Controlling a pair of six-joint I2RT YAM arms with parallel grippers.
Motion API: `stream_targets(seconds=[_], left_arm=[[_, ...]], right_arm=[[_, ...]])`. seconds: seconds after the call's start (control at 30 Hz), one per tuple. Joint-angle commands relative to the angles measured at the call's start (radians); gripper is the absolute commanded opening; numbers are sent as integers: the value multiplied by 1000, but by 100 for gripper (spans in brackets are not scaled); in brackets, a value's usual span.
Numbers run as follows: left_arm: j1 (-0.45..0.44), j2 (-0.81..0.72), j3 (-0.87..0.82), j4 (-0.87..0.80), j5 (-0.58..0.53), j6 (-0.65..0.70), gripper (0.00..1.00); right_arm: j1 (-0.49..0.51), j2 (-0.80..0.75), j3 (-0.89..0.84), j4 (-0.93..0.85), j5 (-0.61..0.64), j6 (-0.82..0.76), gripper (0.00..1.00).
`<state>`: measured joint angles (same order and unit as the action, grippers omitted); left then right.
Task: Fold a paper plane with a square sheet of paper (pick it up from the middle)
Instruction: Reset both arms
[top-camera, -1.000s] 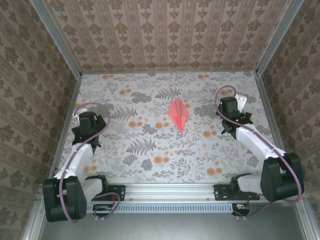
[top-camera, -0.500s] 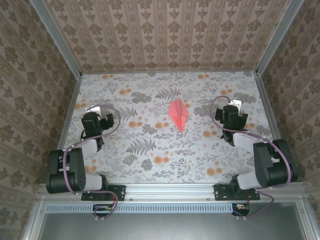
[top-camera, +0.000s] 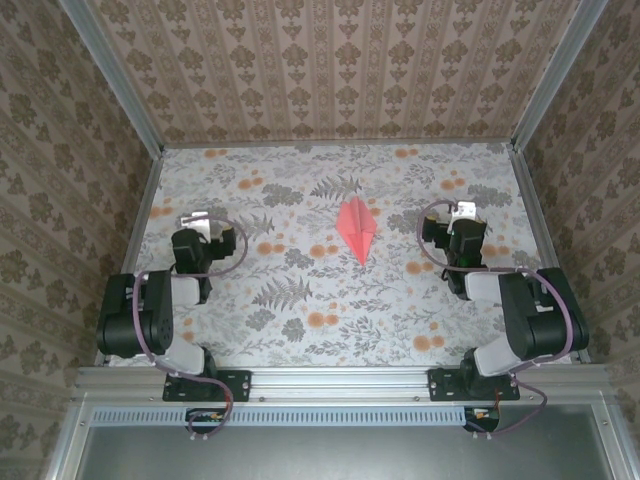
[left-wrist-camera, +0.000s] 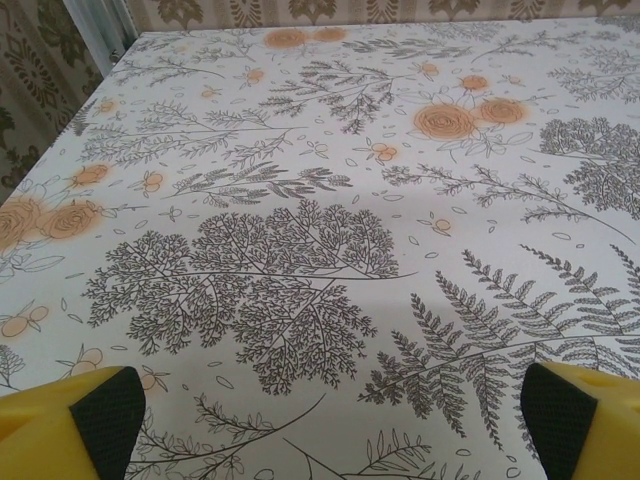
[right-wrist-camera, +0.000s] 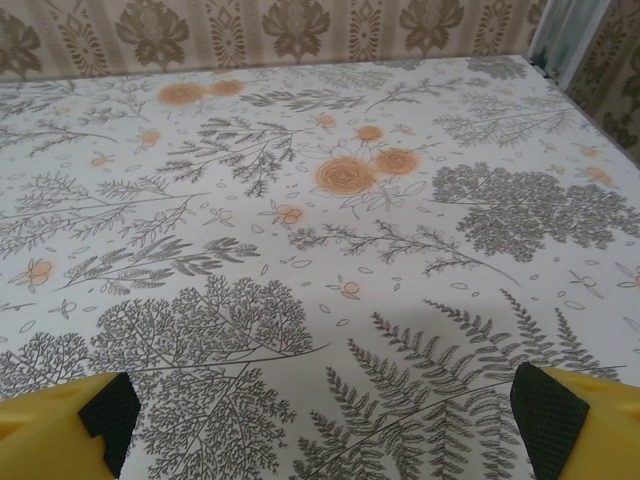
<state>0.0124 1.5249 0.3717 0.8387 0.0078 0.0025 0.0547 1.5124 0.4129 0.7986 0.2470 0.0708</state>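
Note:
The square sheet of paper lies folded as a salmon-pink paper plane, a narrow kite shape with a centre crease, flat on the flowered table near the middle and pointing toward the near edge. My left gripper is far to its left, held out over the table ahead of its arm. In the left wrist view that gripper is open, its yellow fingertips wide apart over bare cloth. My right gripper is well right of the plane. The right wrist view shows this gripper open, with nothing between the fingertips.
Papered walls with metal corner posts close the table on three sides. A metal rail carrying both arm bases runs along the near edge. The tablecloth is printed with grey ferns and small orange flowers.
Both arms have lowered their grippers a little and moved them slightly inward, so the grippers sit a little nearer the table's middle. The paper plane has not moved.

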Motion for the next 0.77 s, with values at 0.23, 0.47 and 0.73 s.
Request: stream_targets(seconds=[0.23,0.47,0.73], left_arm=[[-42,10,32,18,-74,42,100],[-40,10,35,10,-70,42,100],[-40,12,36,8,-68,42,100]], right_arm=[[-9,21,-19,86,-46,-20,100],[-9,21,-17,85,-48,-20,100],[-11,19,-18,86,-49,-18,100]])
